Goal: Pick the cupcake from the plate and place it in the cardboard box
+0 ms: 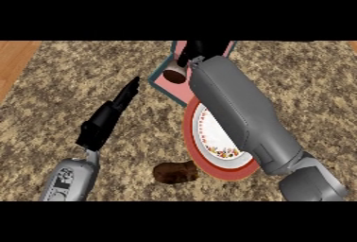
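The cupcake [174,75], dark brown with a paler rim, is tilted over the pink inside of the cardboard box [162,81] at the top middle. My right hand [197,50] reaches over the box from a forearm that crosses the plate [209,158]. Its fingers curl down onto the cupcake's upper side, and most of the hand is hidden by the wrist. The plate has a red rim and a white, flowered centre with nothing showing on it. My left hand [114,112] hovers to the left of the box with straight fingers pointing up and right, holding nothing.
A brown lumpy food item [174,172] lies on the speckled counter just left of the plate's lower rim. A strip of wooden surface [14,59] shows at the far left. The box has teal outer edges.
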You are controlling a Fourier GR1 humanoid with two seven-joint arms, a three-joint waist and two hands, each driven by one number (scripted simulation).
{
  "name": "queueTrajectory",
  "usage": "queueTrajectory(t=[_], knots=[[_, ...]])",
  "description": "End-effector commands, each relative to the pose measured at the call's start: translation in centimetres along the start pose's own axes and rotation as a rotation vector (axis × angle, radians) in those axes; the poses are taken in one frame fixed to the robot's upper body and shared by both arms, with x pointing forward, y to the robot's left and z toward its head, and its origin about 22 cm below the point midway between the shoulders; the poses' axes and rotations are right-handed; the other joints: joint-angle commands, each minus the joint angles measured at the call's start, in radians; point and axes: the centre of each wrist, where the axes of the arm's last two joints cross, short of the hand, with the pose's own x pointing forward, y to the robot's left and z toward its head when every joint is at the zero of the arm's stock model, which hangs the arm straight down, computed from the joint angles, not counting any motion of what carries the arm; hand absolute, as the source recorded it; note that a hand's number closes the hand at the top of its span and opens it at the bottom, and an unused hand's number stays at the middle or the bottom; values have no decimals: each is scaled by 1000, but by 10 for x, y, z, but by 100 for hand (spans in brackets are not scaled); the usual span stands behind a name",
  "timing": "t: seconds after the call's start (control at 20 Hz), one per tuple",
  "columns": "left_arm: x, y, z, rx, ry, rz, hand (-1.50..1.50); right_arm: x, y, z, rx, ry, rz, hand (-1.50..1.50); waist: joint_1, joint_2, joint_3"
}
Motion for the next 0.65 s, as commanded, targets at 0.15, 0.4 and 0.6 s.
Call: queueTrajectory(t=[0.15,0.4,0.6], knots=[[2,6,-8,-6,-10,8,0,-10,7,2,-103,35,-337,-150,-9,-2,1],[-8,-11,4,27,8,21,0,-20,3,1,-279,21,-606,-150,-35,-13,2],[-9,-3,14,40,32,7,0,-22,-11,-2,-334,33,-755,-150,-54,-20,2]])
